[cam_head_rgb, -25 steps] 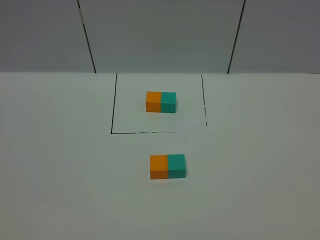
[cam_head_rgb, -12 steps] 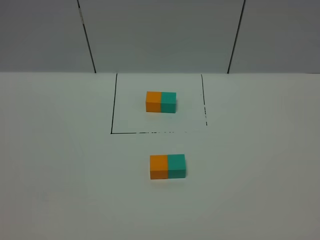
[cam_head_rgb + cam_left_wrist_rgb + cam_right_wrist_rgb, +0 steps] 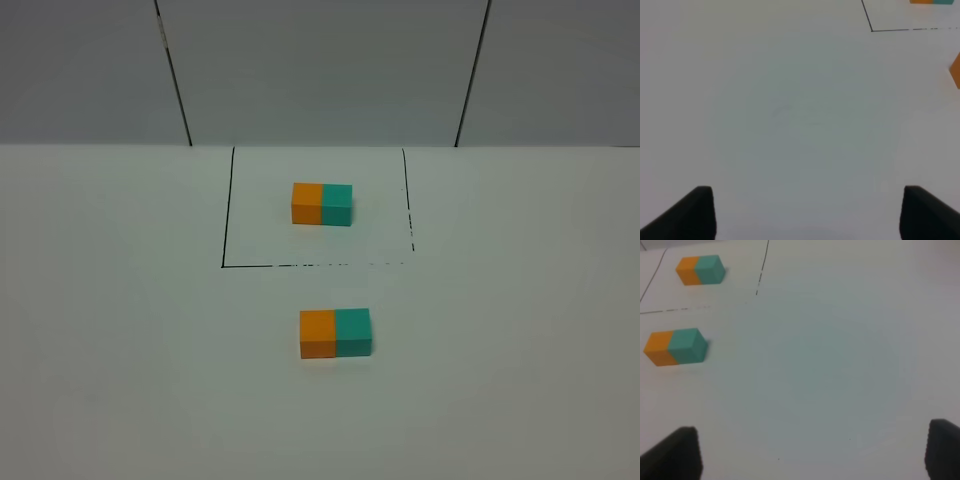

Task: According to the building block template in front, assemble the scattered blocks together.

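Note:
The building block template (image 3: 322, 204) is an orange-and-teal bar inside the black-lined square at the back; it also shows in the right wrist view (image 3: 700, 270). In front of the square, the orange cube (image 3: 317, 334) and the teal cube (image 3: 353, 332) stand side by side, touching, orange left and teal right; both show in the right wrist view (image 3: 660, 348) (image 3: 687, 345). My left gripper (image 3: 807, 212) is open and empty over bare table, left of the cubes. My right gripper (image 3: 812, 452) is open and empty, right of the cubes. Neither arm shows in the exterior high view.
A black outline (image 3: 226, 210) marks the square around the template on the white table (image 3: 500, 300). Grey wall panels (image 3: 320, 70) stand behind the table's back edge.

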Available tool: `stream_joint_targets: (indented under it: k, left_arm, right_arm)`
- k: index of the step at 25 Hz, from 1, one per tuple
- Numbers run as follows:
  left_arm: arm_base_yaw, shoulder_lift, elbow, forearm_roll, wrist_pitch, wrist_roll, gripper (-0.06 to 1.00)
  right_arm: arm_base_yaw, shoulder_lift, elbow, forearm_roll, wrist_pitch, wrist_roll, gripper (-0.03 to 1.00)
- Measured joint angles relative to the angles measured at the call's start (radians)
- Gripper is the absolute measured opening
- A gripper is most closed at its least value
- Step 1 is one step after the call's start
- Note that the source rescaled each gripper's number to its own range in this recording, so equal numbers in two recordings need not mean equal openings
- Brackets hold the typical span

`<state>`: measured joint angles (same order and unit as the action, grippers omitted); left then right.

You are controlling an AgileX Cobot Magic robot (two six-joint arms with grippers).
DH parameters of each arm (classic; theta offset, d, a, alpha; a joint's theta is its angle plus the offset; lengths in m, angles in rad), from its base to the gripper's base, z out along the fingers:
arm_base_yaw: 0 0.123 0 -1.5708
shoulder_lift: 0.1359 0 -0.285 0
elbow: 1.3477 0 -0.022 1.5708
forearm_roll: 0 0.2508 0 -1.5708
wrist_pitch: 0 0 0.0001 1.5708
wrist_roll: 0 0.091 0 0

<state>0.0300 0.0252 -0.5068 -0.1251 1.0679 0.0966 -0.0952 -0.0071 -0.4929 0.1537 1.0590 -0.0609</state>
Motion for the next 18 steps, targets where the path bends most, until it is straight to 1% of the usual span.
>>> stream_joint_targets:
  k: [18]
  left_arm:
    - [0.000,0.000,0.000,0.000,0.000,0.000,0.59]
  right_arm:
    - [0.000,0.000,0.000,0.000,0.000,0.001,0.78]
